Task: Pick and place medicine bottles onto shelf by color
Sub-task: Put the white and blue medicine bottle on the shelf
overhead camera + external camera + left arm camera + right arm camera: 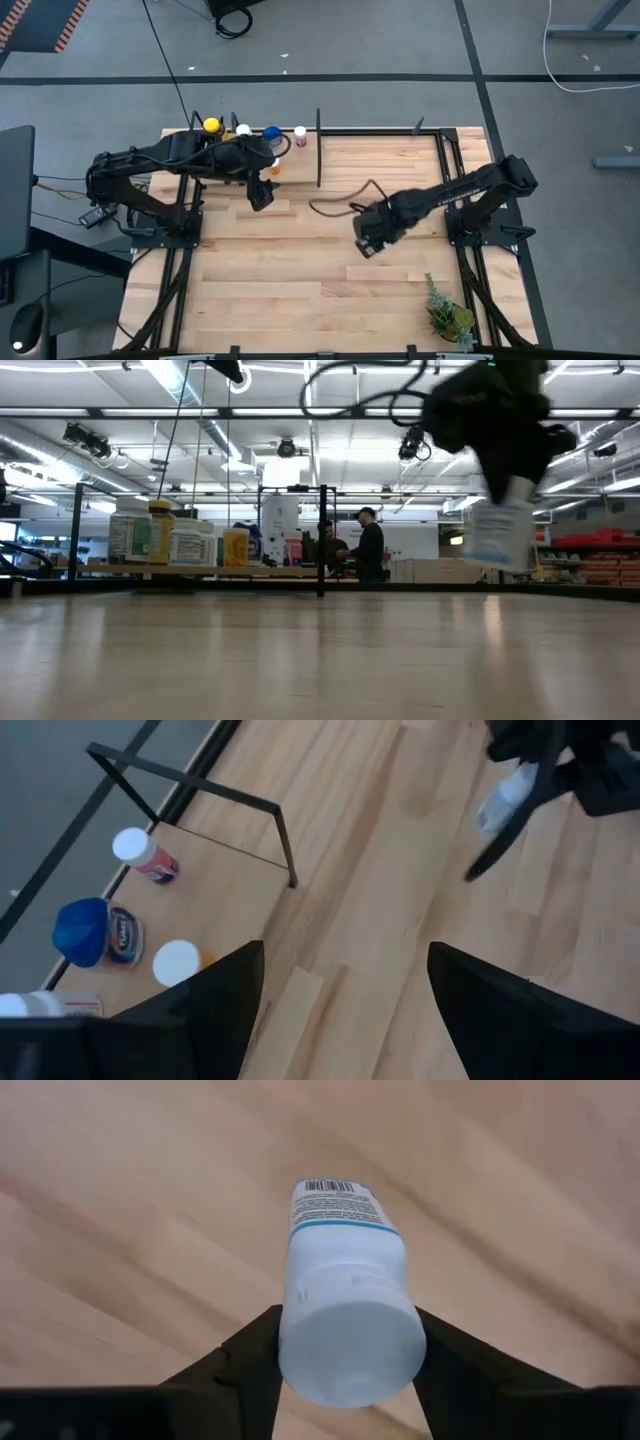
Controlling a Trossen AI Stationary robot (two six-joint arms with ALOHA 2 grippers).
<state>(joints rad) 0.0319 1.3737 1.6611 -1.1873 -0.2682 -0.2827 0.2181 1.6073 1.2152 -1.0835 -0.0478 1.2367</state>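
My right gripper (366, 243) is shut on a white medicine bottle (345, 1270) with a white cap, over the middle of the table. In the low view the bottle (500, 532) hangs well above the wood. My left gripper (261, 196) hovers open and holds nothing, just in front of the shelf (318, 150) at the far left. On the shelf stand a yellow-capped bottle (211, 125), a white-capped one (243, 130), a blue one (271, 133), a pink one (300, 132) and an orange one (275, 168). My right gripper pinches the white bottle at its cap end (350, 1342) between its two fingers, one on each side. The fingers point down from above. The bottle hangs below them, bottom end down and slightly tilted, clear of the table.
A black upright divider (285, 845) bounds the shelf bay that holds the bottles. A small green plant (448, 315) stands near the front right corner. A dark cable (335, 205) loops in the air behind my right gripper. People stand in the room beyond the table (365, 545).
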